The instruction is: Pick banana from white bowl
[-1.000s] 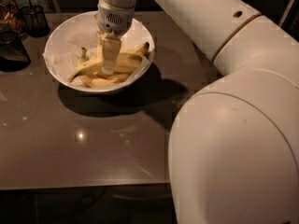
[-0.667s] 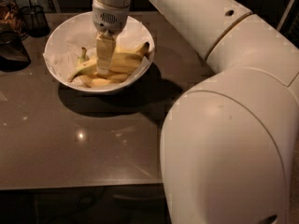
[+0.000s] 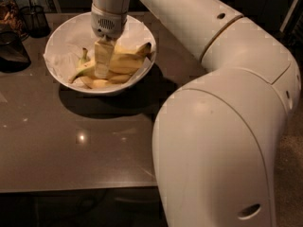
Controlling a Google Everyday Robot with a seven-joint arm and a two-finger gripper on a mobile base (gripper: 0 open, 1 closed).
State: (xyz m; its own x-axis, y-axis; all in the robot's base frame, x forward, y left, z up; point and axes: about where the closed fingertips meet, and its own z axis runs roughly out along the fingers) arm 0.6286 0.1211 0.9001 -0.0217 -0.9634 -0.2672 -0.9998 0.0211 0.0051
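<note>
gripper (image 3: 102, 73) slid slightly left inside the white bowl (image 3: 111, 90) over the last second, sinking a little, so no lift yet. It's down among the bananas, touching the banana (image 3: 121, 71) near mid-length; banana lies in the bowl on the paper liner. Can't tell if it's clamped or released

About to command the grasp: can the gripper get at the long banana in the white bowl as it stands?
Probably yes. The gripper is down inside the white bowl, right at the banana, nothing between them; neighbouring bananas may crowd the grasp.
</note>
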